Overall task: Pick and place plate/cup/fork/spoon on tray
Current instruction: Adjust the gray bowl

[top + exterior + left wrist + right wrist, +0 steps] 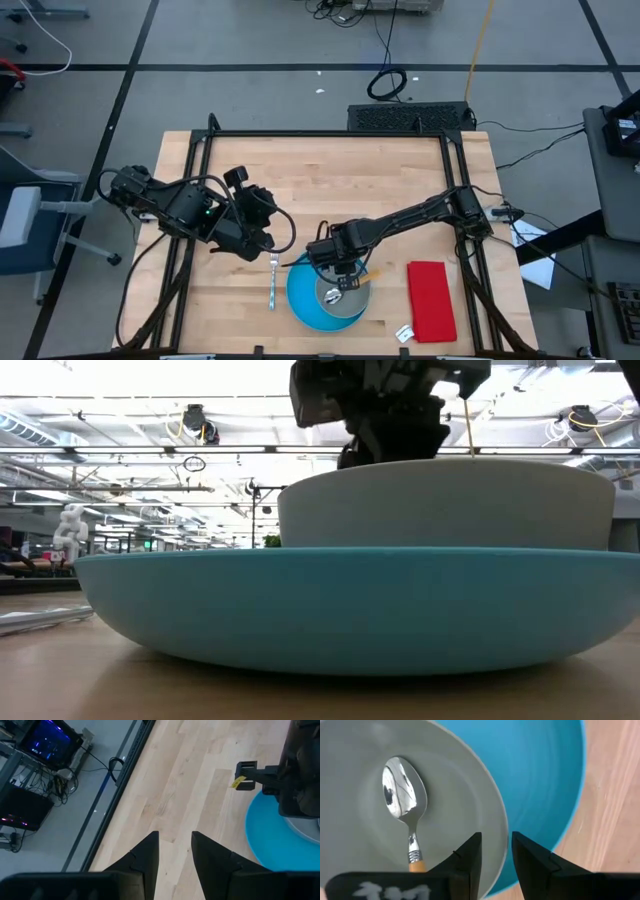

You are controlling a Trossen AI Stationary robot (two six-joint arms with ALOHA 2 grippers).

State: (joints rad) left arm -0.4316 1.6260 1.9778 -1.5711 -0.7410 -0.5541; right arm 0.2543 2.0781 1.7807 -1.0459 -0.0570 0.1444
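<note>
I start from the spoon (402, 800): it lies inside the cup (365, 835), shiny bowl up, orange handle running toward the rim; the cup itself sits on the plate (305, 305), which rests on the wooden surface (330, 180) near its front edge. My right claw (495, 855) hangs just above the cup's rim, fingers parted with a narrow gap and nothing between them, so I read it as released. The fork (273, 280) lies flat on the surface just beside the plate, on the side toward the left arm, untouched. My left claw (174, 855) hovers over bare wood near the fork, its fingers also apart and empty. A red cloth (431, 300) lies on the other side of the plate, apart from it.

As I judge it, cup on plate and spoon in cup are settled; the fork is the one piece not yet gathered; I see no separate tray in these views, so I cannot tell whether the stack is in its final place.
</note>
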